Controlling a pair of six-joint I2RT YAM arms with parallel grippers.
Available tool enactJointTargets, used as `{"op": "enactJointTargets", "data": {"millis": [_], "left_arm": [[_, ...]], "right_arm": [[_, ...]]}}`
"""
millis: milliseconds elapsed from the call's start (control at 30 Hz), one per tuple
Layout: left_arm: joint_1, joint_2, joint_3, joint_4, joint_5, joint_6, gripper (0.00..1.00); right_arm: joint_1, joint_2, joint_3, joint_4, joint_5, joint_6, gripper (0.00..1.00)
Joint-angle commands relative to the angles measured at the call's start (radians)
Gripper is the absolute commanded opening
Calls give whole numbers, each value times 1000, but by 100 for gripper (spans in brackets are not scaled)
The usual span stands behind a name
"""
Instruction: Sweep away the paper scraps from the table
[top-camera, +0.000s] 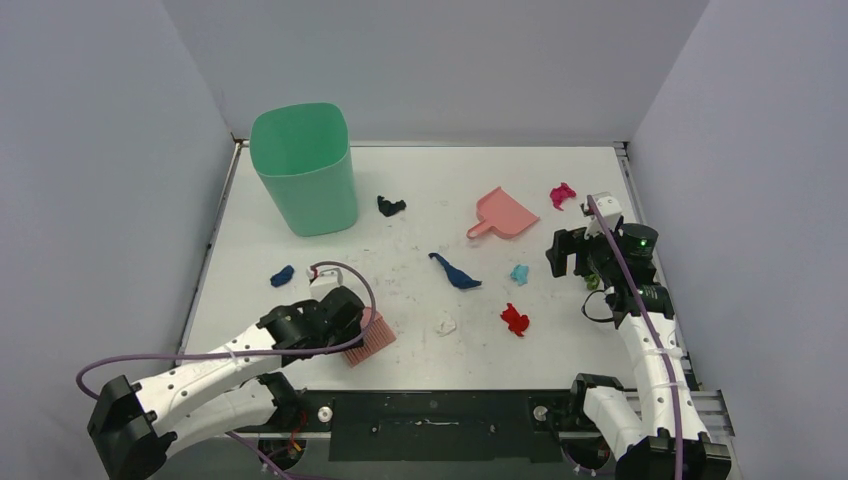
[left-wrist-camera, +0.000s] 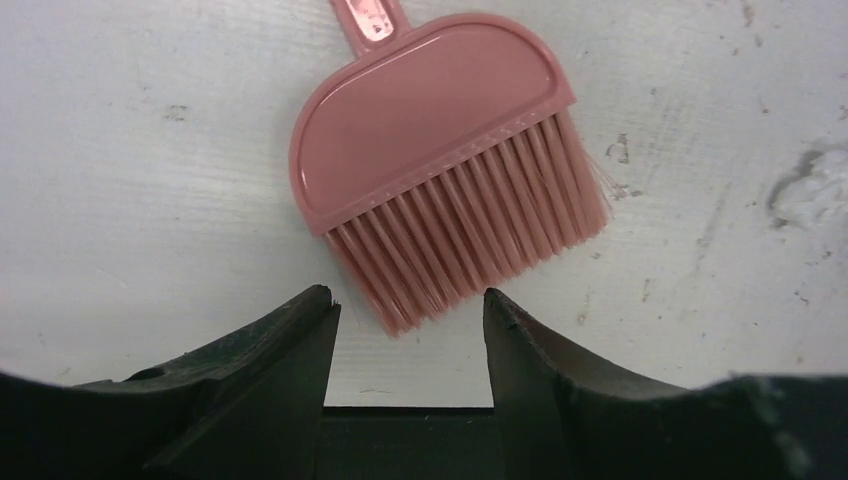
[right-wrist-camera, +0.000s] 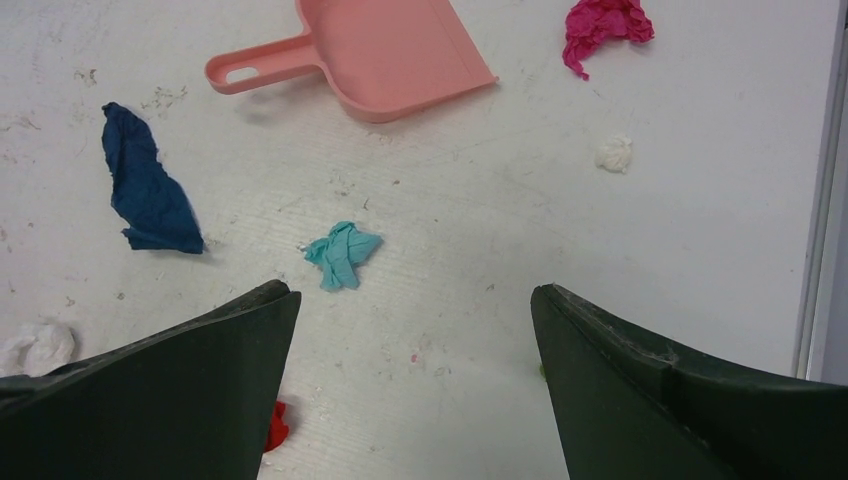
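Paper scraps lie across the white table (top-camera: 420, 175): black (top-camera: 391, 206), dark blue (top-camera: 456, 272), a small dark blue one (top-camera: 282, 276), light blue (top-camera: 519, 273), red (top-camera: 515, 319), white (top-camera: 445, 326), magenta (top-camera: 562, 195). My left gripper (top-camera: 350, 325) is open just above the pink brush (top-camera: 372, 337); in the left wrist view the brush (left-wrist-camera: 440, 160) lies flat, its bristle tips just ahead of the open gripper (left-wrist-camera: 410, 305). My right gripper (top-camera: 565, 255) is open and empty above the table (right-wrist-camera: 415, 295), short of the light blue scrap (right-wrist-camera: 342, 254) and pink dustpan (right-wrist-camera: 390, 50).
A tall green bin (top-camera: 305, 170) stands at the back left. The dustpan (top-camera: 503, 215) lies at the back right of centre. The right wrist view also shows the dark blue scrap (right-wrist-camera: 145, 195), magenta scrap (right-wrist-camera: 605, 25), a small white bit (right-wrist-camera: 614, 154) and the table's right rail (right-wrist-camera: 815, 200).
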Motion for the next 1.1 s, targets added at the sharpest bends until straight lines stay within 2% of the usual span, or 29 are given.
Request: {"op": "enactJointTargets", "data": {"millis": [0,200,300,667,767,900,1067], "left_arm": [[-51,6,-10,-56,-108,-136,53],[-78,89,-55,-25,-110,-175,53],[-76,104,-89,11,-116,-192,47],[-74,185,-102,133,-139,-165,16],[-78,231,-81,193,-136,-97,1],[-107,273,-47,264,-88,11,0],[-210,283,2,283,-53,108,0]], "right_arm": [[-6,-8,8,18,-38,-24,90],[-5,-10,11,4,-48,-39,90],[-3,-14,11,3,-54,-41,90],[-3,-4,16,-9,-64,-58,90],[-4,-5,16,-11,-63,-58,90],[-4,-7,16,-12,-64,-61,90],[-3,-8,16,-13,-60,-63,90]]}}
